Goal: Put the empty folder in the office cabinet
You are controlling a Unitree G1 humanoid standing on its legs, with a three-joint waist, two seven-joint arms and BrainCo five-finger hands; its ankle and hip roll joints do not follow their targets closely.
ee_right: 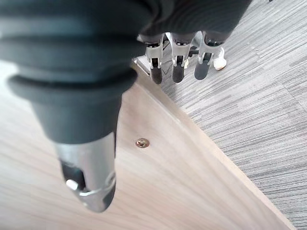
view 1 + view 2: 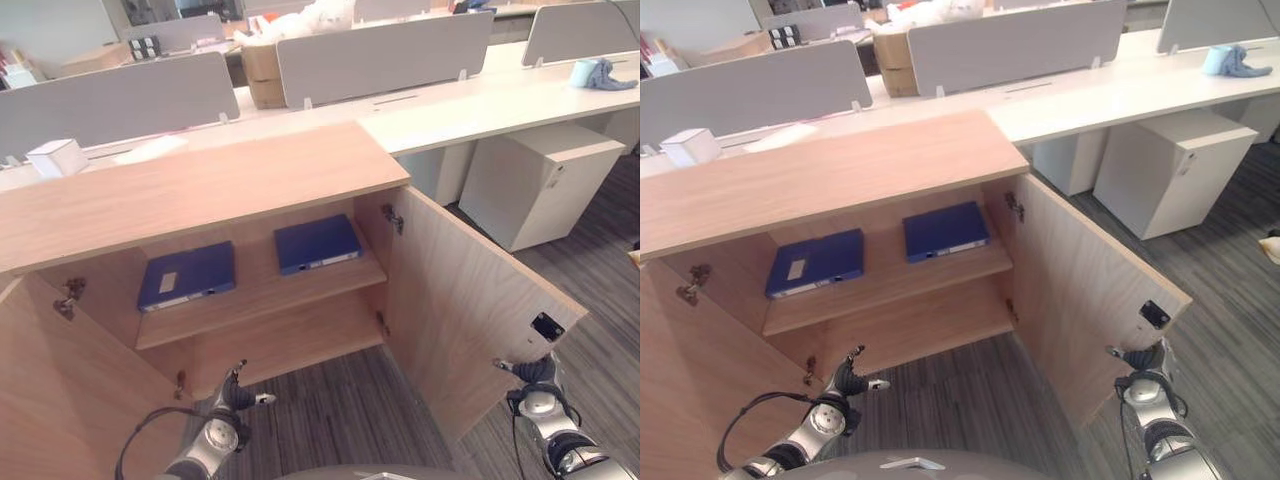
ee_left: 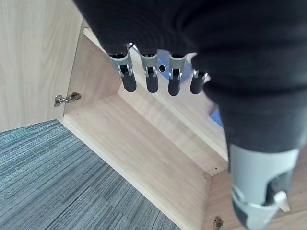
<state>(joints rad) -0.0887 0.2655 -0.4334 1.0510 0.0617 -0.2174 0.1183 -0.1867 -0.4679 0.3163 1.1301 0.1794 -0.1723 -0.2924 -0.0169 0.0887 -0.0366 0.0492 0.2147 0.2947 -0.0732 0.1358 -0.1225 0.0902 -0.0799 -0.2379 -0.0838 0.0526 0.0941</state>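
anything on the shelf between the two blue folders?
No. Left eye view shows bare wood shelf between the left blue folder and the right blue folder; they lie flat, apart.

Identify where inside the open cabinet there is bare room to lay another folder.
The lower compartment under the shelf looks bare. On the shelf, the left blue folder and right blue folder leave only a narrow gap between them and a bare front strip.
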